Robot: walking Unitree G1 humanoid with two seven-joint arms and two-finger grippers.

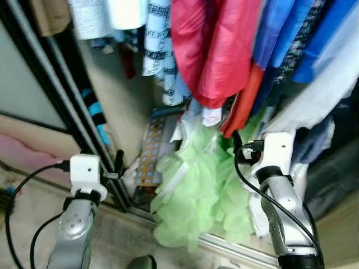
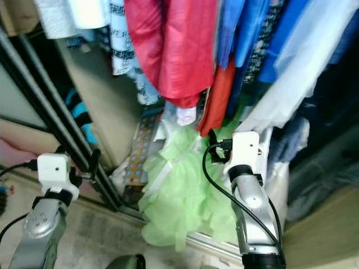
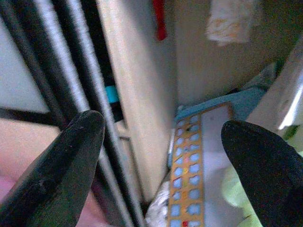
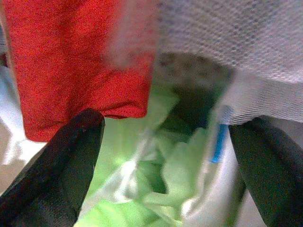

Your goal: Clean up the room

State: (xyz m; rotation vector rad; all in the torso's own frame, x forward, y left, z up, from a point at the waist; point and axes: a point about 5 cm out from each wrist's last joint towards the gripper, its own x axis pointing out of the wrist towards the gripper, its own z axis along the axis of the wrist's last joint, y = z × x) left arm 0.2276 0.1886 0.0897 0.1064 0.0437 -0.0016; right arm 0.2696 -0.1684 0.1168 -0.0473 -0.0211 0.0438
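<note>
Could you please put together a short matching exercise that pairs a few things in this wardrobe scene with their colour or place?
Things:
1. Ruffled garment
2. Shiny jacket
3. Left gripper
4. Right gripper

Descriptions:
A. Red, hanging at the top of the wardrobe
B. Open, beside the dark sliding door frame
C. Pale green, heaped at the wardrobe bottom
D. Open, facing pale green fabric under a red hem

Pairs: 1-C, 2-A, 3-B, 4-D
</note>
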